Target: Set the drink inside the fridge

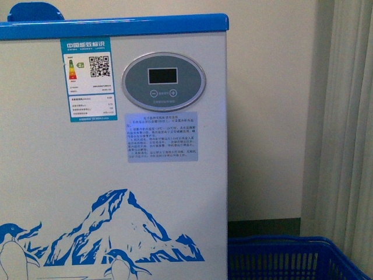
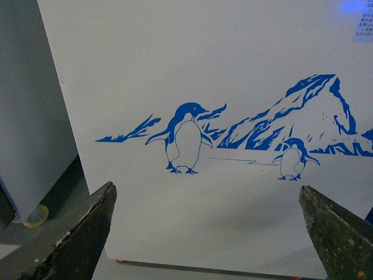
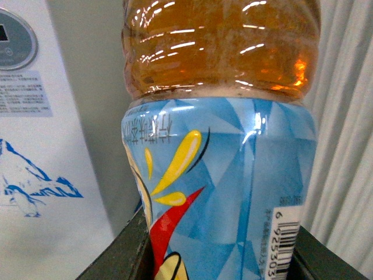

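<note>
The drink (image 3: 227, 169) is a plastic bottle of amber-orange liquid with a pale blue, pictured label. It fills the right wrist view, and its cap is out of view. My right gripper (image 3: 221, 259) is shut on its labelled body, a dark finger (image 3: 122, 256) on each side. The fridge (image 1: 58, 175) is a white chest with a blue top rim (image 1: 116, 26), an oval grey display (image 1: 164, 81) and a penguin-and-mountain print. It stands left of the bottle (image 3: 35, 151). My left gripper (image 2: 205, 192) is open and empty, facing the fridge's printed front (image 2: 192, 70).
A blue slotted basket (image 1: 285, 259) sits low to the right of the fridge, before a pale wall and a curtain (image 1: 349, 128). A grey cabinet side (image 2: 23, 116) stands beside the fridge, with a tape roll (image 2: 36, 216) on the floor at its foot.
</note>
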You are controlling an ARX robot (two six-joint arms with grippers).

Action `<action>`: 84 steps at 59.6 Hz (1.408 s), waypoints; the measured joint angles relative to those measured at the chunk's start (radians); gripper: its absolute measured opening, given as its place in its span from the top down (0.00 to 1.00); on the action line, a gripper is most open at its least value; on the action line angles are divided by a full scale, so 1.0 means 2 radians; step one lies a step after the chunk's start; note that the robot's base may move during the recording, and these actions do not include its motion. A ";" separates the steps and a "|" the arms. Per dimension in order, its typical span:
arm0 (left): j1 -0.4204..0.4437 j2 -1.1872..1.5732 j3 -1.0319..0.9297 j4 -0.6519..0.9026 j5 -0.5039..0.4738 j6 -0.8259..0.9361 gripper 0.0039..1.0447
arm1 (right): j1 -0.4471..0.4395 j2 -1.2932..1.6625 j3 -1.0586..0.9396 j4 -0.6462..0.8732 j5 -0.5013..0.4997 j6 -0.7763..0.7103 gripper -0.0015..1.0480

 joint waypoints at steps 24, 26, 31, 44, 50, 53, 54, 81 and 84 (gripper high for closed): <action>0.000 0.000 0.000 0.000 0.000 0.000 0.08 | 0.053 -0.036 -0.054 0.000 0.062 -0.006 0.63; 0.000 0.000 0.000 0.000 0.000 0.000 0.08 | 0.053 -0.040 -0.059 0.000 0.062 -0.006 0.63; 0.000 0.000 0.000 0.000 0.001 0.000 0.08 | 0.053 -0.050 -0.071 0.002 0.065 -0.006 0.63; 0.000 0.000 0.000 0.000 0.000 0.000 0.08 | 0.053 -0.060 -0.084 0.005 0.065 -0.006 0.63; 0.000 0.000 0.000 0.000 0.000 0.000 0.08 | 0.053 -0.063 -0.086 0.005 0.065 -0.006 0.63; 0.000 0.000 0.000 0.000 0.000 0.000 0.08 | 0.053 -0.064 -0.088 0.006 0.065 -0.006 0.63; 0.000 0.000 0.000 0.000 0.000 0.000 0.08 | 0.053 -0.065 -0.089 0.006 0.065 -0.006 0.63; 0.000 0.000 0.000 0.000 0.000 0.000 0.08 | 0.053 -0.091 -0.102 0.011 0.065 -0.006 0.63; 0.000 0.000 0.000 0.000 0.000 0.000 0.08 | 0.053 -0.091 -0.102 0.011 0.065 -0.006 0.63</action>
